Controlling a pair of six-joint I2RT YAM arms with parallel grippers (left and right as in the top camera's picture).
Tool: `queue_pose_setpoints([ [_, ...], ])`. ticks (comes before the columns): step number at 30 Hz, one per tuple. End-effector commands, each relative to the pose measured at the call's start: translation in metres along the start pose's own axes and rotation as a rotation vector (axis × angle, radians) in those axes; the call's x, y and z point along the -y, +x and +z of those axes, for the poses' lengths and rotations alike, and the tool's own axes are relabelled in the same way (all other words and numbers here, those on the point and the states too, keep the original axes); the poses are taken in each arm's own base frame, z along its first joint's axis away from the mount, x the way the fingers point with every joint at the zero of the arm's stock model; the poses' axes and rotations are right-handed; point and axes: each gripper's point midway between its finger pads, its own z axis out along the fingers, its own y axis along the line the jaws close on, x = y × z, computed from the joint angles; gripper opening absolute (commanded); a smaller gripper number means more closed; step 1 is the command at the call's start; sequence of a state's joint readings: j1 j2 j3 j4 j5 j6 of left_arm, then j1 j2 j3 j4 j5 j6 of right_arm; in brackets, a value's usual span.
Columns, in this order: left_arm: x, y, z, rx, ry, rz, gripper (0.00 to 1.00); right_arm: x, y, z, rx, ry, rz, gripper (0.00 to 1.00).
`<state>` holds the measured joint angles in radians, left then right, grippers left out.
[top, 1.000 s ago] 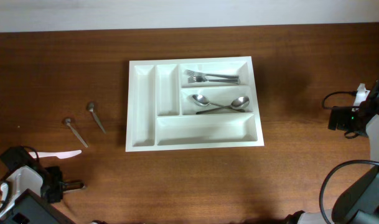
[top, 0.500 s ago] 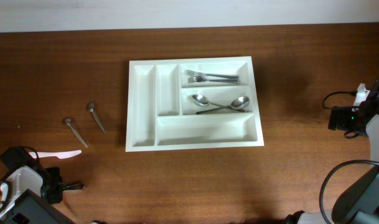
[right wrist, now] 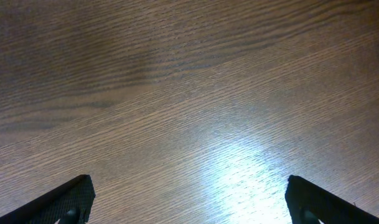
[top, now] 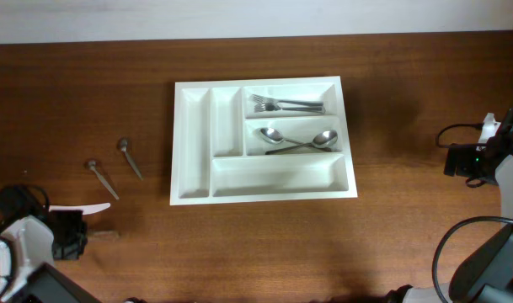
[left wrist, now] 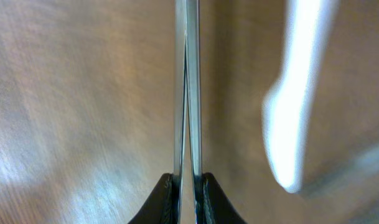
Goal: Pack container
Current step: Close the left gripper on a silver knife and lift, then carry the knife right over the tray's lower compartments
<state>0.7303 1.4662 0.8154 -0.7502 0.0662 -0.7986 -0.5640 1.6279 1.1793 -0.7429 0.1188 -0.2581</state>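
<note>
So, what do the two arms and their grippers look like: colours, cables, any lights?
The left arm has white shells over black parts. The right arm is black and pale grey, with a small green light and a thick black cable curving beside it. Both the left gripper and the right gripper have black fingers.

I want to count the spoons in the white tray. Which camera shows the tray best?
The overhead view: the whole white tray lies in it, all five compartments, two spoons and forks inside. Neither wrist view shows it.
</note>
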Motion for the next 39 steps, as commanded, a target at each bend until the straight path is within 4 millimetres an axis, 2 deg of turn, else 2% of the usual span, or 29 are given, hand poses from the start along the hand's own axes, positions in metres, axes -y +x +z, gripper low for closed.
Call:
queue_pose_setpoints([
  [1, 0.038, 0.016, -0.038, 0.005, 0.130, 0.089, 0.02, 0.001, 0.001, 0.000, -0.001, 0.009, 0.012, 0.99],
  [5, 0.048, 0.053, -0.061, -0.032, 0.158, 0.045, 0.02, 0.001, 0.001, 0.000, -0.001, 0.009, 0.012, 0.99],
  [10, 0.066, 0.108, -0.081, -0.078, 0.215, 0.100, 0.02, 0.001, 0.001, 0.000, -0.001, 0.009, 0.012, 1.00],
  [18, 0.084, 0.216, -0.092, -0.236, 0.246, 0.091, 0.02, 0.001, 0.001, 0.000, -0.001, 0.009, 0.012, 0.99],
  [21, 0.093, 0.250, -0.098, -0.285, 0.282, 0.073, 0.02, 0.001, 0.001, 0.000, -0.001, 0.009, 0.012, 0.99],
  [26, 0.104, 0.290, -0.100, -0.320, 0.326, 0.044, 0.02, 0.001, 0.001, 0.000, -0.001, 0.009, 0.012, 0.99],
  [34, 0.127, 0.360, -0.080, -0.419, 0.372, 0.119, 0.02, 0.001, 0.001, 0.000, -0.001, 0.009, 0.012, 0.99],
  [39, 0.136, 0.384, -0.078, -0.439, 0.374, 0.145, 0.02, 0.001, 0.001, 0.000, -0.001, 0.009, 0.012, 0.99],
])
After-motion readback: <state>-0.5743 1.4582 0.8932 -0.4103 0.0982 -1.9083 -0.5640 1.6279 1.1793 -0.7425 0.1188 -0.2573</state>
